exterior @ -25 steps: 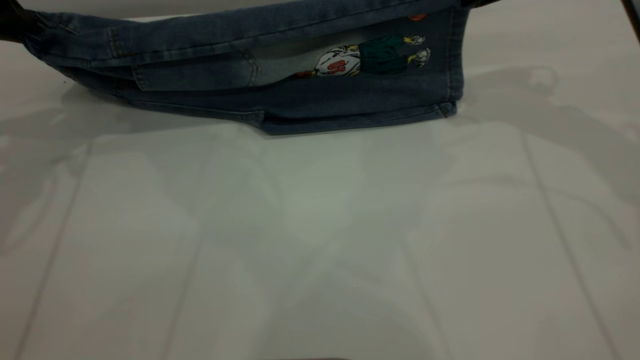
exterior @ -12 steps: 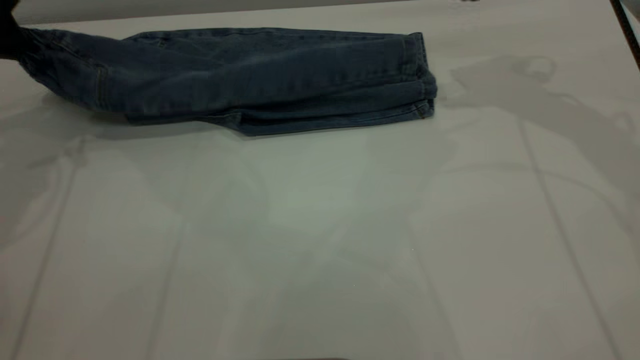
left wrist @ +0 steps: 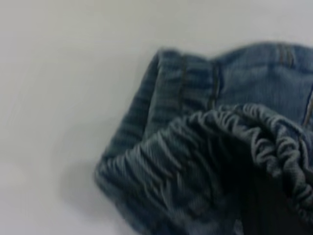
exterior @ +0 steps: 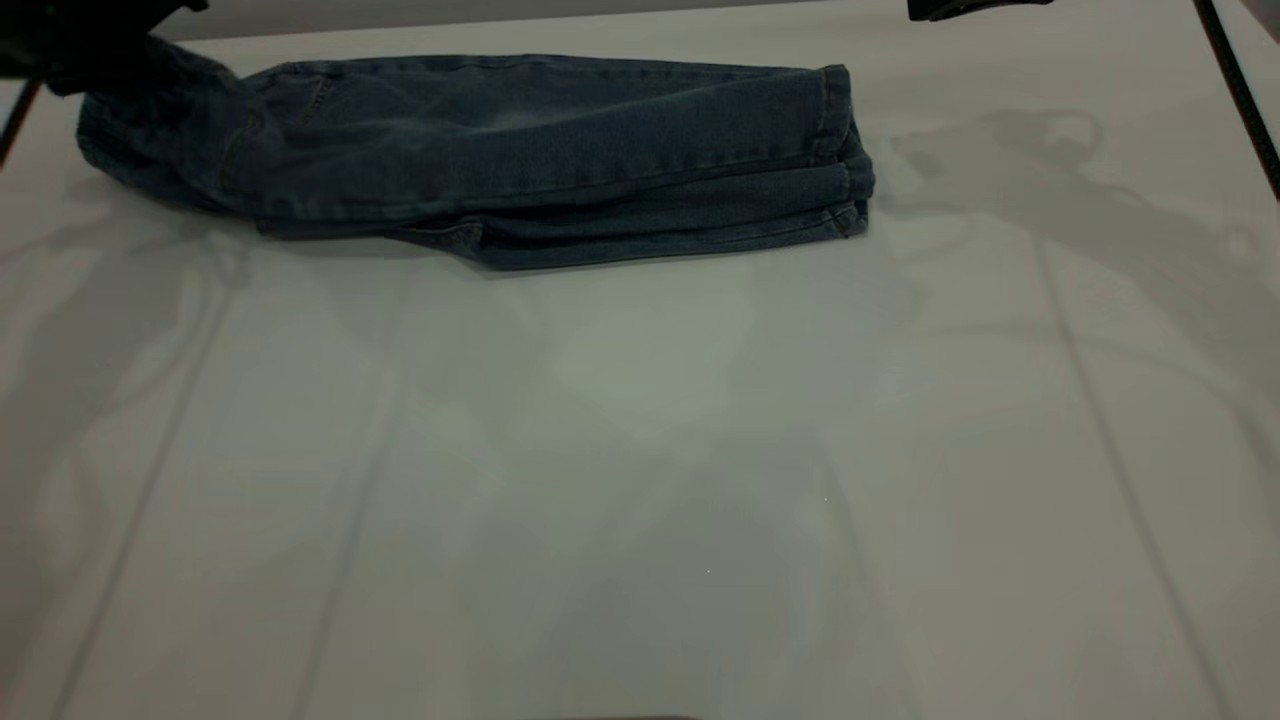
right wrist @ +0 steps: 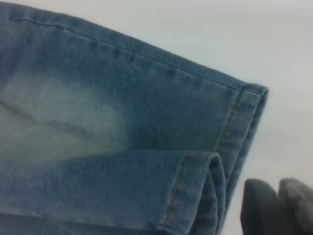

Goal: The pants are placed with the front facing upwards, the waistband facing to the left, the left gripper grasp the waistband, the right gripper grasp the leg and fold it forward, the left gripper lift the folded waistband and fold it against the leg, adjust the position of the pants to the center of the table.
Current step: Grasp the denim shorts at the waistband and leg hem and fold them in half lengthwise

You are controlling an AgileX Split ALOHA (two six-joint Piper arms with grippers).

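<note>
A: Where did the denim shorts point(exterior: 520, 150) lie?
B: Folded lengthwise at the far edge of the surface point(exterior: 640, 450), ruffled waistband point(left wrist: 215, 161) at their left end, hems stacked at the right.
A: And the left tool point(exterior: 90, 45)?
B: It sat at the waistband; whether it gripped, I couldn't tell.
A: The right tool point(exterior: 975, 8)?
B: Just beyond the hemmed leg point(right wrist: 146, 122), apart from the denim; grip state unclear.
</note>
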